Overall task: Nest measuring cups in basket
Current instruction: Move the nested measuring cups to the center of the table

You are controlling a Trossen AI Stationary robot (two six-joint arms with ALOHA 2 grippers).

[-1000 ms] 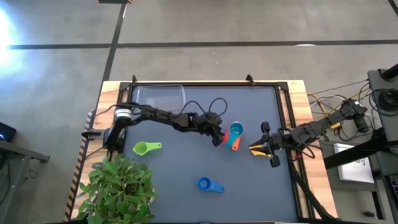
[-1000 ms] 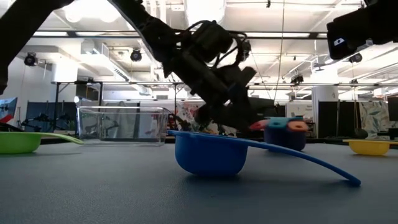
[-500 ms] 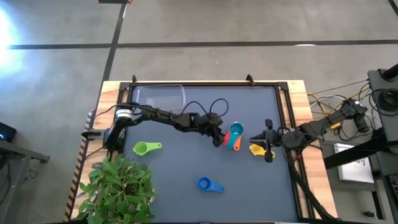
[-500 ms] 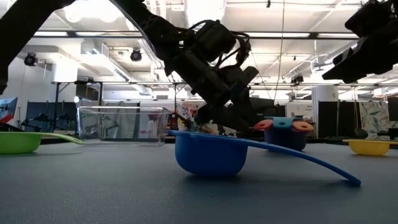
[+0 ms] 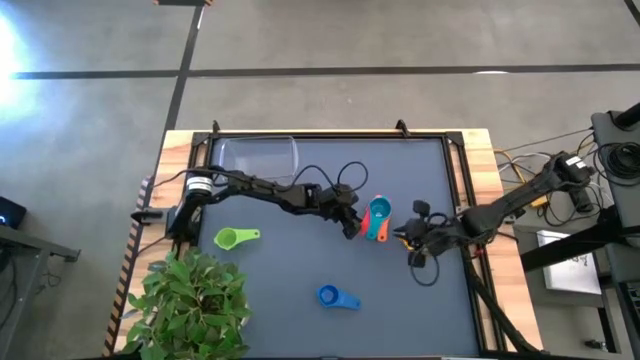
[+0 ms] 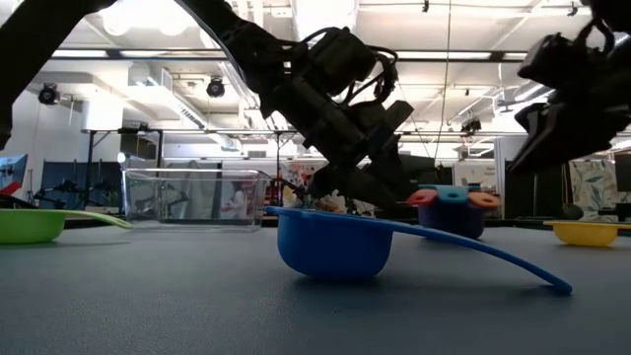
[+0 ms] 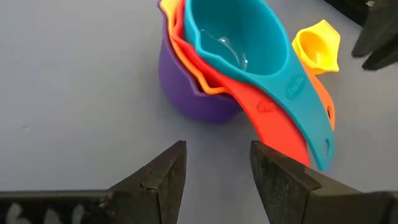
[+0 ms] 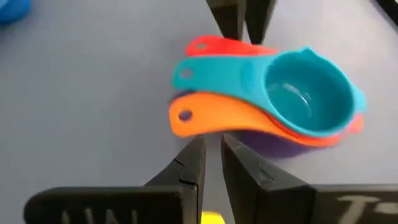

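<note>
Left tool (image 7: 214,171): fingers apart, empty, just beside the nested stack.
Right tool (image 8: 212,163): fingers nearly together, holding nothing, over the yellow cup (image 7: 318,46).
Nested stack (image 5: 377,218): teal, red, orange in purple, mid-bench (image 5: 300,270).
Green cup (image 5: 234,238): left side.
Blue cup (image 5: 334,296): near front.
Basket (image 5: 256,155): back left corner.

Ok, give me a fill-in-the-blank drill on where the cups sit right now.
1. The top cup of the stack is ____.
2. The bottom cup of the stack is ____.
3. The cup nearest the plant is ____.
4. The number of cups in the basket is ____.

Missing words: teal; purple; green; zero
</note>
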